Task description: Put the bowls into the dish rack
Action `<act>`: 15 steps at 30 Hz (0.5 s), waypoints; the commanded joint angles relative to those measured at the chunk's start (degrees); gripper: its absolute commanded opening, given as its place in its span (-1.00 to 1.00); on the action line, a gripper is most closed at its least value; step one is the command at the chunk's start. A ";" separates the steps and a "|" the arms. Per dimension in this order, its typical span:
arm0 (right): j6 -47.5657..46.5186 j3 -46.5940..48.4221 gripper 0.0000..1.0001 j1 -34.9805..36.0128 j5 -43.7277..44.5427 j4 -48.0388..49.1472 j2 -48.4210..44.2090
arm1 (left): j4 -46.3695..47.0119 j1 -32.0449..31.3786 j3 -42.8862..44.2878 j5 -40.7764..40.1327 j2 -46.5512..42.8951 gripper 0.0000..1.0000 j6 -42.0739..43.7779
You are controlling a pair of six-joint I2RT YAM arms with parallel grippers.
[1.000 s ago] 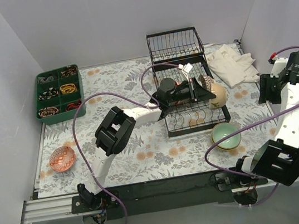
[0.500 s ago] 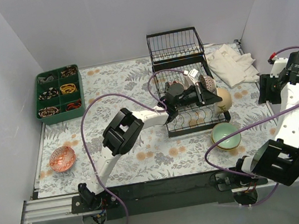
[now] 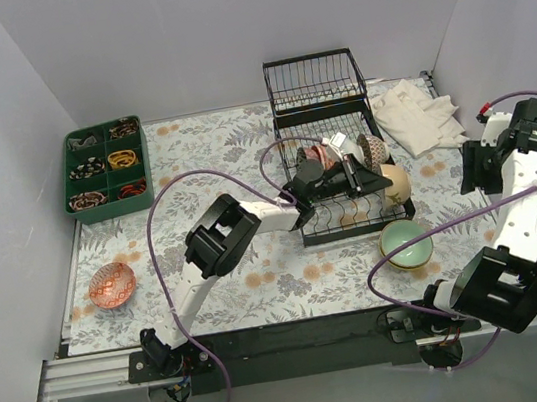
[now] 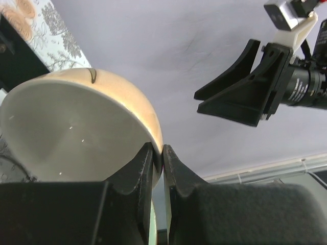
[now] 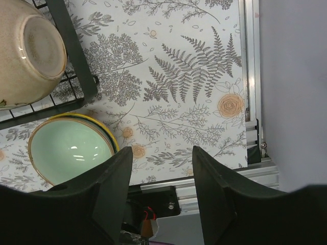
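Observation:
My left gripper (image 3: 375,181) reaches over the black wire dish rack (image 3: 311,232) and is shut on the rim of a cream bowl (image 3: 396,178), held on edge at the rack's right end. In the left wrist view the fingers (image 4: 148,163) pinch that bowl's (image 4: 71,132) rim. The bowl's base shows in the right wrist view (image 5: 28,51). A brown lattice bowl (image 3: 372,148) stands in the rack behind it. A pale green bowl (image 3: 405,243) sits on the table in front of the rack's right end, also in the right wrist view (image 5: 71,150). A red-orange bowl (image 3: 111,285) lies far left. My right gripper (image 3: 476,170) is open, raised at the right.
A green compartment tray (image 3: 107,168) with small items stands at the back left. A crumpled white cloth (image 3: 418,116) lies at the back right. The rack's taller basket end (image 3: 315,83) faces the back wall. The table's metal front edge (image 5: 214,178) shows below the right gripper.
My left gripper has carried the cream bowl a little lower and nearer at the rack's right end. The right gripper has shifted slightly left and down.

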 commanded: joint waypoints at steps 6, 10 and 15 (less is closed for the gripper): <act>0.07 -1.16 0.18 -0.32 -0.68 1.39 -0.23 | 13.01 -0.99 -4.45 0.25 -1.20 -1.00 -5.88; 0.25 -2.21 0.17 -0.32 -1.12 1.48 -0.31 | 14.07 -0.99 -5.15 0.34 -0.76 -1.00 -6.76; 0.33 -3.62 0.17 -0.32 -1.56 1.92 -0.75 | 13.20 -0.82 -7.17 -0.80 -1.55 -1.00 -7.20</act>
